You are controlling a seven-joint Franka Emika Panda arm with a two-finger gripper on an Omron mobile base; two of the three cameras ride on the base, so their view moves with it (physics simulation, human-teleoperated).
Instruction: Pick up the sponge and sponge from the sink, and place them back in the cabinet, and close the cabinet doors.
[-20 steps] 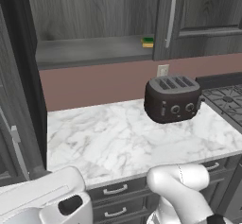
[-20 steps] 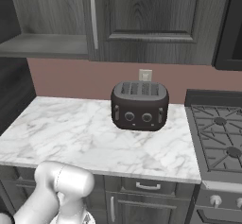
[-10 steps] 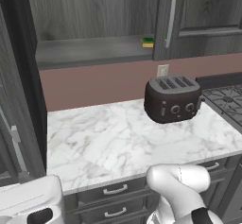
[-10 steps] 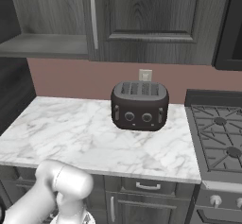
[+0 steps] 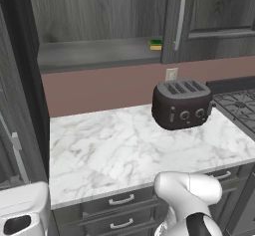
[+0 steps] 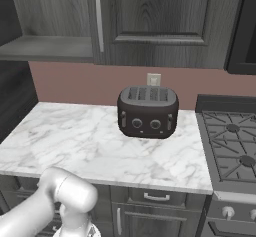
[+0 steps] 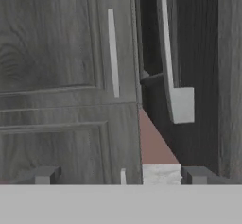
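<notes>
Gripper (image 7: 118, 176) jaws being held wide, nothing gripped. Open door's handle (image 7: 168, 53) being viewed just right of gripper axis, long axis vertical; sponge (image 5: 156, 44) shelved.

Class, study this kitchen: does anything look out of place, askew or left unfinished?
Yes. The wall cabinet stands open on its left side, with a green and yellow sponge on the shelf beside the shut right door. The toaster sits upright on the marble counter; nothing is spilled.
</notes>
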